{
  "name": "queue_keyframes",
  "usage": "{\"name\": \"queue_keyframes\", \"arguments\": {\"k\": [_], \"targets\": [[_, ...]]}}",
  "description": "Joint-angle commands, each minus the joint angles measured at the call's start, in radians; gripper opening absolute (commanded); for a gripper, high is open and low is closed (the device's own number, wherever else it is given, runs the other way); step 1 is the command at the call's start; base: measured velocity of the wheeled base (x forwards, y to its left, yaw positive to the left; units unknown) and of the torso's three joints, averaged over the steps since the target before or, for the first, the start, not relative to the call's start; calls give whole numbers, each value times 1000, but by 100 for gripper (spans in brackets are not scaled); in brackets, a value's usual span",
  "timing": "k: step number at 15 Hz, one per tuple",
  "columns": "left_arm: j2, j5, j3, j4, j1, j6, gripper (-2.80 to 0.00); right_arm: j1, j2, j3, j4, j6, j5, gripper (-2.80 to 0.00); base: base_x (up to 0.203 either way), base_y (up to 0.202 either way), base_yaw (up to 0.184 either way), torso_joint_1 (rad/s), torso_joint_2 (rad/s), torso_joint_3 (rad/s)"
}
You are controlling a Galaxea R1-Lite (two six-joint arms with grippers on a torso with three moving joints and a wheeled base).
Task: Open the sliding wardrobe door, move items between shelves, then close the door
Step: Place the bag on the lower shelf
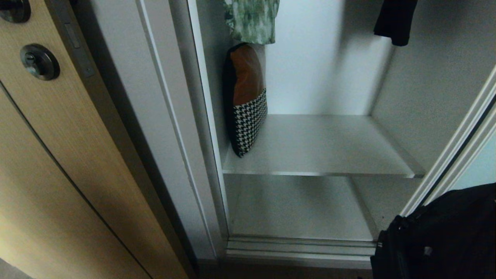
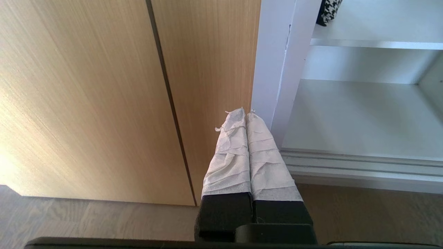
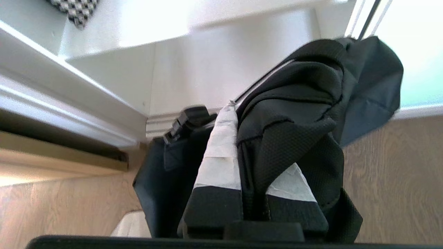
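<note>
Black fabric bag point(image 3: 294, 114), soft and crumpled, hangs clenched between the right gripper point(image 3: 242, 138) fingers low before the open wardrobe, while the left gripper point(image 2: 246, 116) rests closed, empty.

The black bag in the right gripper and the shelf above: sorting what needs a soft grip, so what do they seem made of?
The soft black fabric bag, clamped in the right gripper, looks like matte woven synthetic cloth: fine mesh texture, folds. The flat white shelf board looks like smooth painted or laminated board, faintly sheened.
</note>
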Motion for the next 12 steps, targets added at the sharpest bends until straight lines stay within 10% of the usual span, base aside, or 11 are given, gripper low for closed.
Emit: {"name": "queue_keyframes", "arguments": {"k": [1, 12], "targets": [[2, 0, 0, 0, 1, 0, -280, 1, -71, 57, 2, 1, 2, -280, 0, 0, 0, 0, 0, 0], [2, 0, 0, 1, 1, 3, -280, 3, -110, 156, -33, 58, 29, -280, 0, 0, 0, 0, 0, 0]]}}
